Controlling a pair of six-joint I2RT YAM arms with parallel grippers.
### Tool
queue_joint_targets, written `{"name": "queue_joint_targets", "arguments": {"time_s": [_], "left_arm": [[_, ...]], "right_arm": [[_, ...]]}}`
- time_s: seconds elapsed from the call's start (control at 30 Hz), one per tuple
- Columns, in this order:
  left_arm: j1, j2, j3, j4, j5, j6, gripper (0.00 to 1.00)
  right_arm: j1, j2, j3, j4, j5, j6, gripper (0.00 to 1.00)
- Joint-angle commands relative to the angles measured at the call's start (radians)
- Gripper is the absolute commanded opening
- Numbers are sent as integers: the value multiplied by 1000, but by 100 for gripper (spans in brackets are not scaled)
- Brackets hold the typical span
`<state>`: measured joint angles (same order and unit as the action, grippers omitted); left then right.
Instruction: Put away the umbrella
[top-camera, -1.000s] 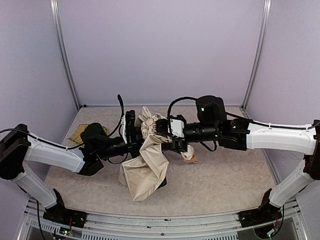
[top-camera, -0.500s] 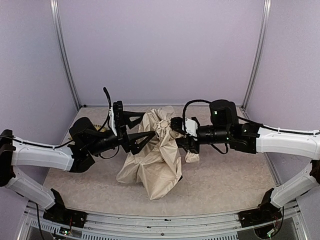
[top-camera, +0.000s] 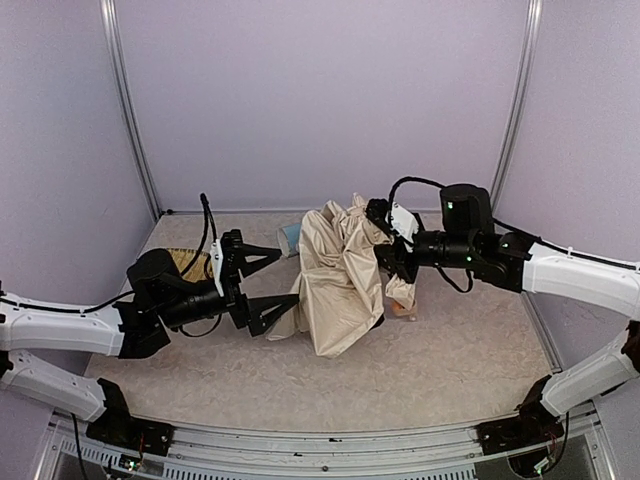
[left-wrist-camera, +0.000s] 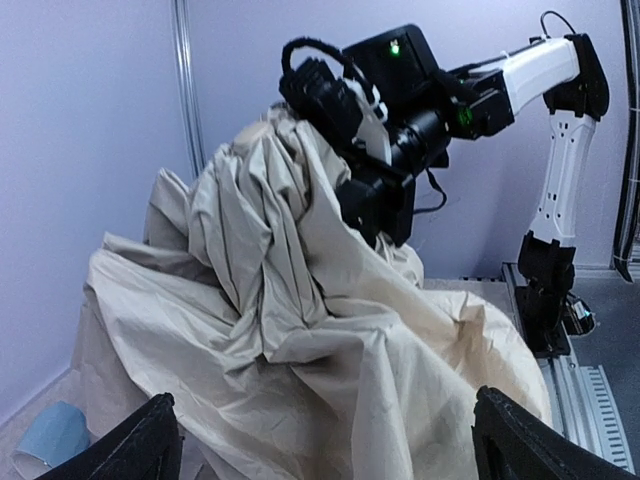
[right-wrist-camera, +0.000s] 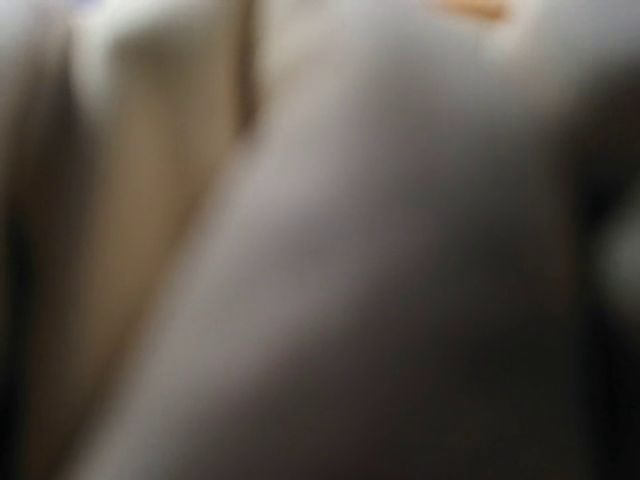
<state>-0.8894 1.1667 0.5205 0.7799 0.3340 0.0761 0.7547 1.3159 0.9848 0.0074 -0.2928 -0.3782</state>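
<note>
Fingers (top-camera: 275, 303) of the left gripper (top-camera: 286, 276), closed a second ago, now stand spread wide, drawn back leftward and just clear of the umbrella (top-camera: 335, 290). Open room lies along the table's (top-camera: 450, 370) near edge. The umbrella's cream fabric has shifted toward the far edge and hangs in a tall heap from the right gripper (top-camera: 382, 238), which pinches its top. The left wrist view shows that grip and a blue mug (left-wrist-camera: 45, 445) at the heap's foot. The right wrist view gives only blurred cloth.

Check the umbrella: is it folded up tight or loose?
Loose. The umbrella hangs in crumpled, spread folds from the right gripper, with no strap visibly wrapped around it.
</note>
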Motion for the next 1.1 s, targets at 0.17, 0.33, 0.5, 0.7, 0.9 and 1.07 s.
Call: {"name": "queue_joint_targets", "arguments": {"time_s": [0.17,0.33,0.5,0.7,0.9,1.07], "left_arm": [[-16,253,63,97,-133,-19,67],[-17,385,153,174,-74,-31,46],[-22,534,256,301,-58,-88,41],[-37,640,350,367,-75,-134,62],[-3,533,229,381,-165,-107,97],[46,383,162,224,-158,-53,99]], "right_arm": [[13,-6,97,-105,-135,-34,28],[72,29,116,-171,-155,-87,30],[95,47,133,-172,-87,-94,29],[28,4,103,-50,10,-31,22],[-148,-110,-23,229,-93,162,8],[-219,-102,-64,433,-27,278,0]]}}
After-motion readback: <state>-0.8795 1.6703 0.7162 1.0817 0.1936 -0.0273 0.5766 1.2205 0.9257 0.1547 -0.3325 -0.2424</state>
